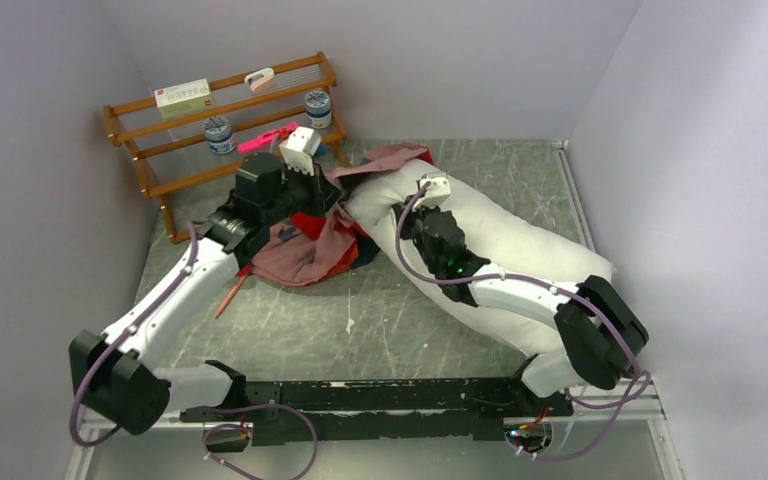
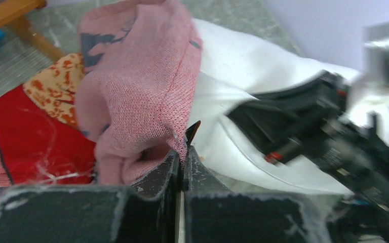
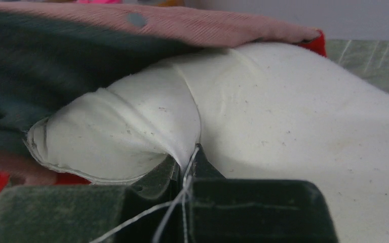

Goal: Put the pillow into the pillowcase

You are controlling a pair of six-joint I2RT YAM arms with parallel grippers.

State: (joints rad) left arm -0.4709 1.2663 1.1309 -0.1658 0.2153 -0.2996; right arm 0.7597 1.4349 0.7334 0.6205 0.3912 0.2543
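The top view looks down from behind the arm bases over the whole surface point(image 1: 380, 320). One wrist view sits close behind the left end effector point(image 2: 184, 152), the other behind the right end effector point(image 3: 186, 161), both facing forward. All three share the pillow point(image 3: 294, 121) and pillowcase point(image 2: 142, 86) just ahead.

- Pillow point(image 1: 520, 240): far end hidden under pillowcase point(image 1: 305, 255).
- Right arm point(image 2: 329, 136): blurred in the left wrist view.
- Rack label point(image 1: 182, 95): print too small to read.
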